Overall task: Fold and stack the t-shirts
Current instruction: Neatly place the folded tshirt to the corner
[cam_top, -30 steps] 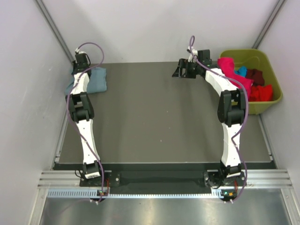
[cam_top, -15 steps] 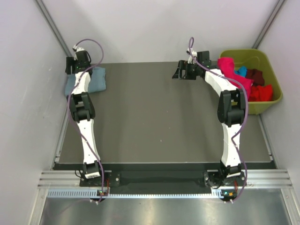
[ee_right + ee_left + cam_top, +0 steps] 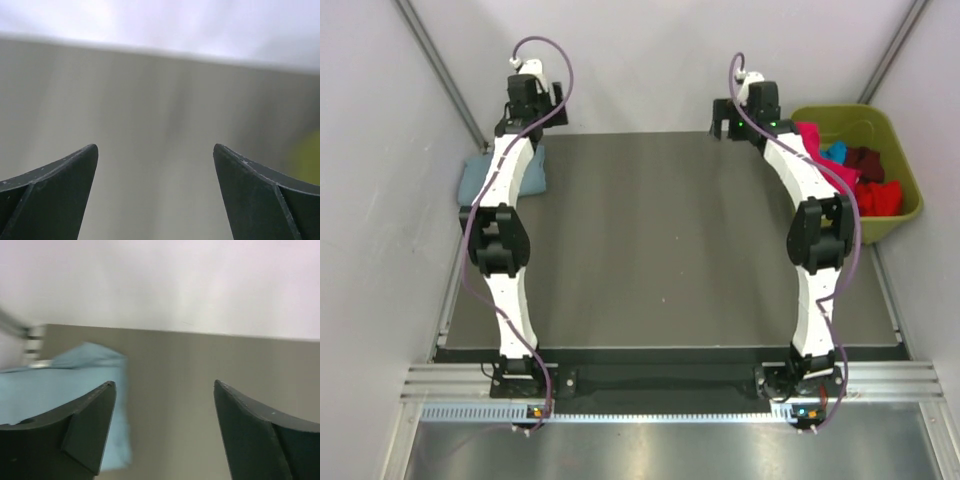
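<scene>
From above, my left pincer point(image 3: 528, 92) hangs raised at the far left of the desk point(image 3: 650, 250), jaws apart and holding nothing. The blue tee point(image 3: 475, 178) lies folded in the far left corner, partly under that arm. My right pincer point(image 3: 738, 108) is up at the far right, also spread and empty, just beside the bin point(image 3: 895, 130). In the bin sit the pink tee point(image 3: 810, 140), the turquoise tee point(image 3: 835, 152), the maroon tee point(image 3: 865, 160) and the red tee point(image 3: 880, 197). I judge one tee done and the step in hand to be fetching the next.

In the left wrist view, my left pincer point(image 3: 164, 385) gapes wide over bare desk, with the blue tee point(image 3: 60, 385) flat to its left.

In the right wrist view, my right pincer point(image 3: 155, 147) is wide open with only blurred desk between the fingers. The next move calls for swinging right over the bin, dropping onto one tee and pinching a single layer.
</scene>
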Controlling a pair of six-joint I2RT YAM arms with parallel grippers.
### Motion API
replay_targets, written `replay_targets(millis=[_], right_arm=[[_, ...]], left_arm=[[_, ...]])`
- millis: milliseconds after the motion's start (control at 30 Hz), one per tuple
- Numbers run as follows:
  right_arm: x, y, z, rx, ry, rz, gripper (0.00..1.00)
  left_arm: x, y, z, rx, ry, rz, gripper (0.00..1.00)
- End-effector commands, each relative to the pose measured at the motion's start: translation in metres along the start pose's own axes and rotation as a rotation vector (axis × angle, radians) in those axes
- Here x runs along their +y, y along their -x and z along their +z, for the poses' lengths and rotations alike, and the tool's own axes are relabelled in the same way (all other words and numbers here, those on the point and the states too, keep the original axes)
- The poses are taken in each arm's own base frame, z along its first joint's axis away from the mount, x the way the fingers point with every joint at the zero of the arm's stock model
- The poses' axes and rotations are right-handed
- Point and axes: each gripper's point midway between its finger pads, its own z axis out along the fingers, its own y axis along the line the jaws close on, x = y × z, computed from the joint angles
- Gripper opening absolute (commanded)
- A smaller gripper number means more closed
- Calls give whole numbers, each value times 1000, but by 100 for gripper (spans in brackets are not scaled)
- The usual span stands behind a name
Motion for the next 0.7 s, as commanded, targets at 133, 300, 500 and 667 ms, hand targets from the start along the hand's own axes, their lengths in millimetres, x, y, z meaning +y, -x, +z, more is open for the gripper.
replay_targets(millis=[133, 300, 500, 667], right_arm=[[-115, 106, -101, -247, -563, -168, 100], [-170, 80, -134, -169, -640, -116, 100], [-220, 67, -190, -155, -690, -23, 99], [-197, 44, -185, -113, -458, 3, 99]], left_arm=[[-85, -94, -37, 347, -307, -44, 94], [-98, -118, -52, 431, -414, 14, 85], [-101, -122, -59, 436, -424, 44, 82], [-110, -137, -59, 479, -460, 4, 82]])
